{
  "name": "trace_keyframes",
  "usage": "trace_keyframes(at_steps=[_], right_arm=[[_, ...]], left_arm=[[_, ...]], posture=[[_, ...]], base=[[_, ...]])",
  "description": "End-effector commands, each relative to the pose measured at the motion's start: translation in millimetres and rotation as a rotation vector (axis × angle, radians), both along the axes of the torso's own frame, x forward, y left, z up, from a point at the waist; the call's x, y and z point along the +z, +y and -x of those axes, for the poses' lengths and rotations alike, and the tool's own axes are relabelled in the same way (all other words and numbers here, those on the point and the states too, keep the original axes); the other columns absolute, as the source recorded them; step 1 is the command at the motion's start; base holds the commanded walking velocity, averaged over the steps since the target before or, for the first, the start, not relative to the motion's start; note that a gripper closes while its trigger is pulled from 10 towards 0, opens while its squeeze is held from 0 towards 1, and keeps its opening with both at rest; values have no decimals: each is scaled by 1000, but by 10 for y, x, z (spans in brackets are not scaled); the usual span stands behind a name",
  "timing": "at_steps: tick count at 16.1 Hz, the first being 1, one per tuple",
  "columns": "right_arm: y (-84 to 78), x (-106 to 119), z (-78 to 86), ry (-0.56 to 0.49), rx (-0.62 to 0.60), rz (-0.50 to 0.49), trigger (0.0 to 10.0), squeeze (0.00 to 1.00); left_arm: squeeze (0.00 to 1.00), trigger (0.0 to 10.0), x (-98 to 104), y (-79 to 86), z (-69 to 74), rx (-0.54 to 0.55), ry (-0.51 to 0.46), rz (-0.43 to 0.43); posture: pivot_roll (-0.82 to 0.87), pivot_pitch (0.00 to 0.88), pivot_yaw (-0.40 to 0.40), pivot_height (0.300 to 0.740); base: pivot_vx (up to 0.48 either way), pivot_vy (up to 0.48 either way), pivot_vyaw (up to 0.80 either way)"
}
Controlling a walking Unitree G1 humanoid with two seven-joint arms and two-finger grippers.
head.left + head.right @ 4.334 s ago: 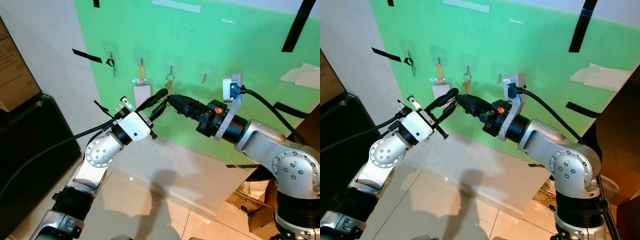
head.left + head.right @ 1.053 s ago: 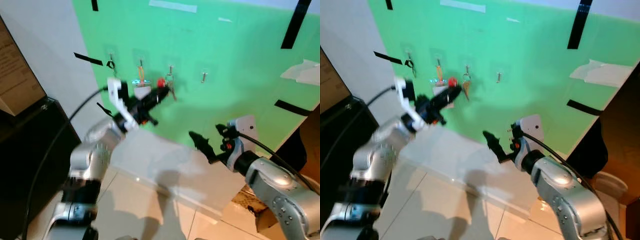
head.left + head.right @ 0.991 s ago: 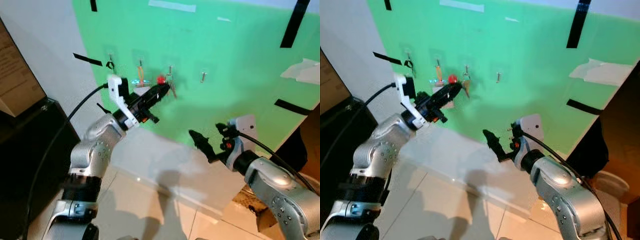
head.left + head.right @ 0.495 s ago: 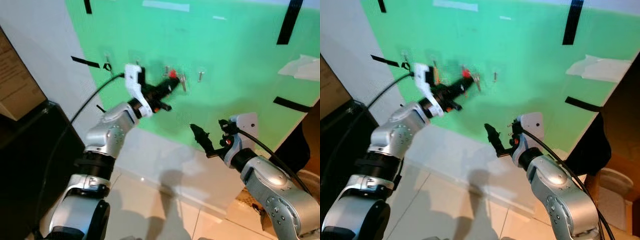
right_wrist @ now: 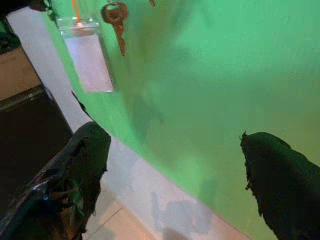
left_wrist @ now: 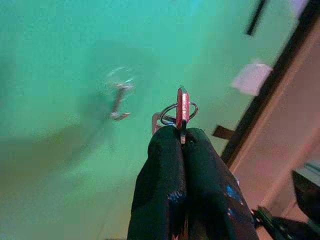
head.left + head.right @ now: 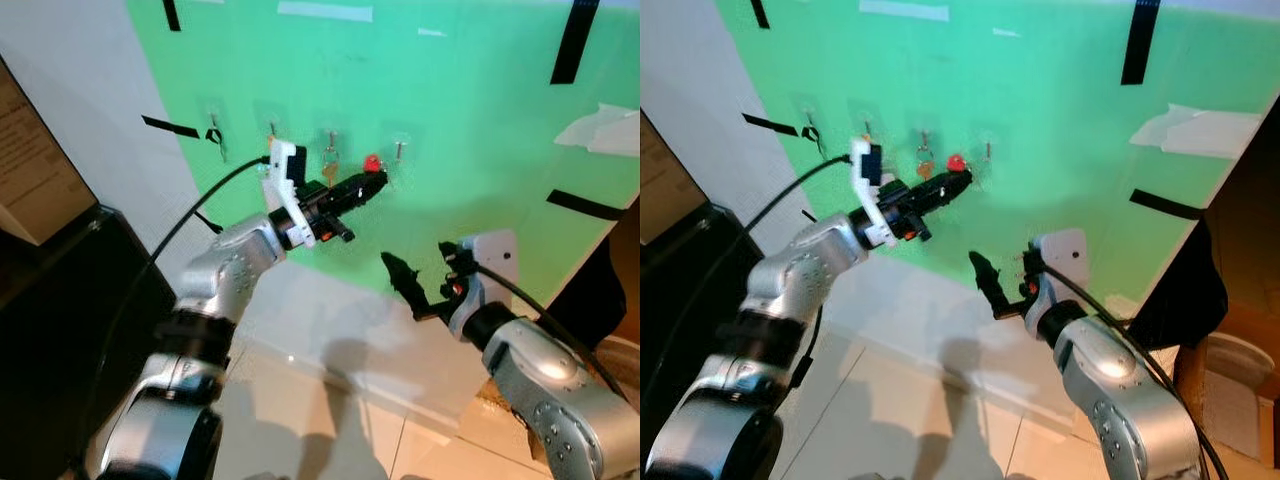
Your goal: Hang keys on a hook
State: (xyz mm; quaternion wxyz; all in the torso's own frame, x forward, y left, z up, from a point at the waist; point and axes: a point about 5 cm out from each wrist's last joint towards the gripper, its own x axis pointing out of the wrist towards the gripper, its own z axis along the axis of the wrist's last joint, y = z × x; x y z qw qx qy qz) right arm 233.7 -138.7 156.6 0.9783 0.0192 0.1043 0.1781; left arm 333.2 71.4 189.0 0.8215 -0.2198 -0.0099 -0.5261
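The green board point(image 7: 480, 120) is looking matt, kinda papery – black tape strips point(image 7: 170, 126) sticking on it. Red key point(image 6: 181, 107) with a shiny metal ring is sitting in the rubbery black left gripper point(image 6: 183, 142). Floor tiles point(image 7: 300, 430) are shining glossy.

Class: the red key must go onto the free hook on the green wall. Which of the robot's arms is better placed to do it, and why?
The left. The left gripper is shut on the red key, raised just beside the free hook. The right gripper hangs open, lower down, away from the hooks.
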Motion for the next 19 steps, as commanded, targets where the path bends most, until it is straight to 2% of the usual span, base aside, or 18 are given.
trace_keyframes(at_steps=[1,2,3,4,5,6,8,10,11,14,16,19], right_arm=[[25,22,27,-12,14,24,10000,1000],[-5,-73,47,8,-16,74,10000,337],[-22,-124,55,20,-36,91,10000,337],[-82,-238,60,43,-136,83,10000,0],[-104,-255,52,42,-180,58,10000,0],[-134,-248,35,33,-219,49,10000,0],[-181,-224,10,16,-264,41,10000,0],[-206,-218,3,6,-284,32,10000,0],[-199,-225,5,3,-286,31,10000,0],[-185,-224,9,-6,-296,33,10000,0],[-190,-226,12,-7,-302,32,10000,0],[-185,-230,10,-16,-307,28,10000,0]], left_arm=[[0,0,6,59,29,6,-19,-20],[0,10000,-41,146,71,81,-57,-74],[0,10000,-58,183,91,116,-75,-97],[0,10000,-124,290,160,261,-192,-252],[0,10000,-179,320,220,308,-249,-349],[0,10000,-185,343,272,343,-290,-368],[0,10000,-183,361,339,400,-323,-389],[0,10000,-218,389,368,448,-275,-373],[0,10000,-232,389,386,458,-292,-384],[0,10000,-277,426,339,530,-279,-438],[0,10000,-269,429,328,536,-318,-475],[0,10000,-256,432,293,557,-295,-459]], posture=[[-190,0,117,740],[-185,0,109,740],[-185,0,109,740],[-167,0,88,740],[-163,0,81,740],[-158,0,76,740],[-154,0,70,740],[-153,0,69,740],[-154,0,70,740],[-158,0,82,740],[-157,0,86,740],[-152,0,90,740]], base=[[0,0,0],[0,0,0],[0,0,0],[0,0,-613],[0,0,-800],[0,0,-800],[0,0,-800],[0,0,-800],[0,326,-800],[0,411,-800],[0,0,0],[0,0,0]])
